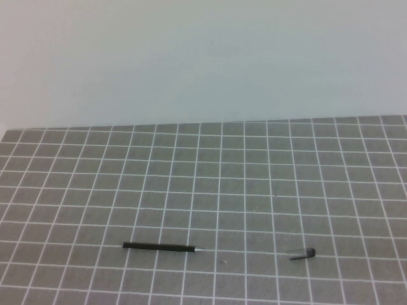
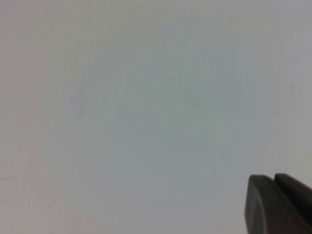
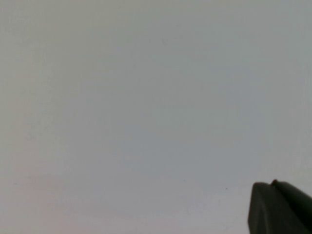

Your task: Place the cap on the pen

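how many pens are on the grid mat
1. The pen lies flat near the mat's front edge, left of the cap. Left gripper and right gripper face blank wall.

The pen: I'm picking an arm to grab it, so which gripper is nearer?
Cannot tell. The pen lies on the left half of the mat, the cap to its right. Neither the left gripper nor the right gripper shows in the high view; both face blank wall.

We stood in what looked like a lab/test setup: a grey mat [image 1: 254,190] w/ a white grid covered the table, and a plain pale wall [image 1: 203,57] rose behind it.
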Controlling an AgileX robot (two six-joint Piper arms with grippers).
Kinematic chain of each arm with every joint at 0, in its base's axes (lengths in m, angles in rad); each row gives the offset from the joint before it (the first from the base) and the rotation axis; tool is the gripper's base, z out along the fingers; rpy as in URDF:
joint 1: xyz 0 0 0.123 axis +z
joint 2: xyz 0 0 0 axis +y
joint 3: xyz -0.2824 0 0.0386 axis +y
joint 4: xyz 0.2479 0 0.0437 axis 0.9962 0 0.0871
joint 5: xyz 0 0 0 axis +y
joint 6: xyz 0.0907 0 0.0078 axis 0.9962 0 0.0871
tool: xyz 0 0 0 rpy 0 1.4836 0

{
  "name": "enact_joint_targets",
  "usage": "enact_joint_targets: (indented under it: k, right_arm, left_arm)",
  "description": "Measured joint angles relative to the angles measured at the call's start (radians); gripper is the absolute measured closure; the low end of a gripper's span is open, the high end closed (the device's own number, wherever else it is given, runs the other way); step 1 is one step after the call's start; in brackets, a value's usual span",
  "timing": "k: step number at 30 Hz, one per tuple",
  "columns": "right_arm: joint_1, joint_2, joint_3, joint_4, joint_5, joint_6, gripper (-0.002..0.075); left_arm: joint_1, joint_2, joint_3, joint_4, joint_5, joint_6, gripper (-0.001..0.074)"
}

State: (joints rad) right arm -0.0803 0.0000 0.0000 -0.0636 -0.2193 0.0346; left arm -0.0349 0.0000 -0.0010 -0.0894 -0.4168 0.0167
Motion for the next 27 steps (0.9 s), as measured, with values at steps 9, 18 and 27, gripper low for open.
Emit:
enact_joint_targets:
  k: [9, 18, 27]
  right_arm:
    - [0.000, 0.000, -0.001, 0.000, 0.016, 0.043, 0.0727]
    - [0.000, 0.000, -0.106, -0.151, 0.162, 0.043, 0.0727]
    - [0.000, 0.000, -0.223, -0.142, 0.379, 0.043, 0.0727]
  left_arm:
    - [0.000, 0.000, -0.097, 0.038, 0.244, -0.002, 0.0738]
    - [0.000, 0.000, -0.221, 0.124, 0.495, -0.002, 0.0738]
    - [0.000, 0.119, -0.264, 0.128, 0.588, -0.002, 0.0738]
